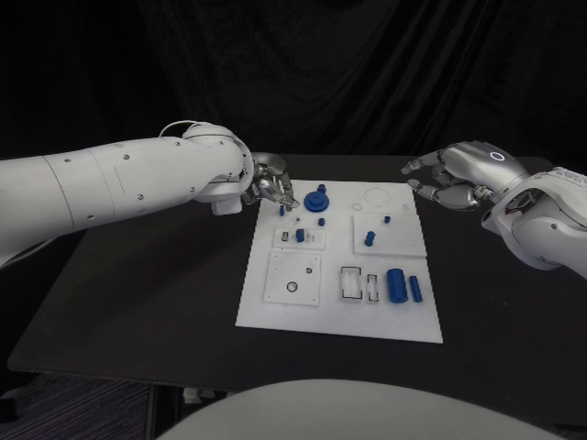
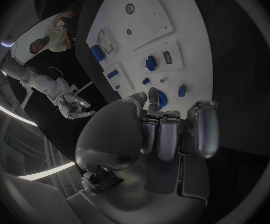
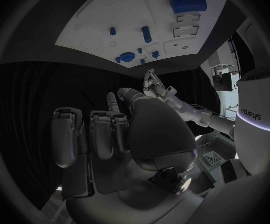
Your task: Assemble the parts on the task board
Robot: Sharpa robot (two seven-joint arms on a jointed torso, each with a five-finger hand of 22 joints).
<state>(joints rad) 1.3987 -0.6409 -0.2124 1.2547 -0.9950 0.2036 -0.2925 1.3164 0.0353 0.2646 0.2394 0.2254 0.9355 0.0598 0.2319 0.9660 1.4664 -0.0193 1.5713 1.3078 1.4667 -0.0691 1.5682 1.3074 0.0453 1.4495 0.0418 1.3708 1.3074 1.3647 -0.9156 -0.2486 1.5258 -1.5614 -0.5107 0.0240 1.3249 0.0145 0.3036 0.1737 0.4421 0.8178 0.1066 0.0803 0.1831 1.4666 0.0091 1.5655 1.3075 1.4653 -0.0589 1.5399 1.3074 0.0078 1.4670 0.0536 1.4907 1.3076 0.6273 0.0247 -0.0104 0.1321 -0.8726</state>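
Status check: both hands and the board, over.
Left hand at the task board's far left corner, fingers curled, nothing visibly held. Right hand open off the far right corner. Blue parts on board. Nothing in the way.

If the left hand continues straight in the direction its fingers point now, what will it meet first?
Probably the round blue part at the far left of the task board: the left hand points its fingers toward it. Depth is unclear.
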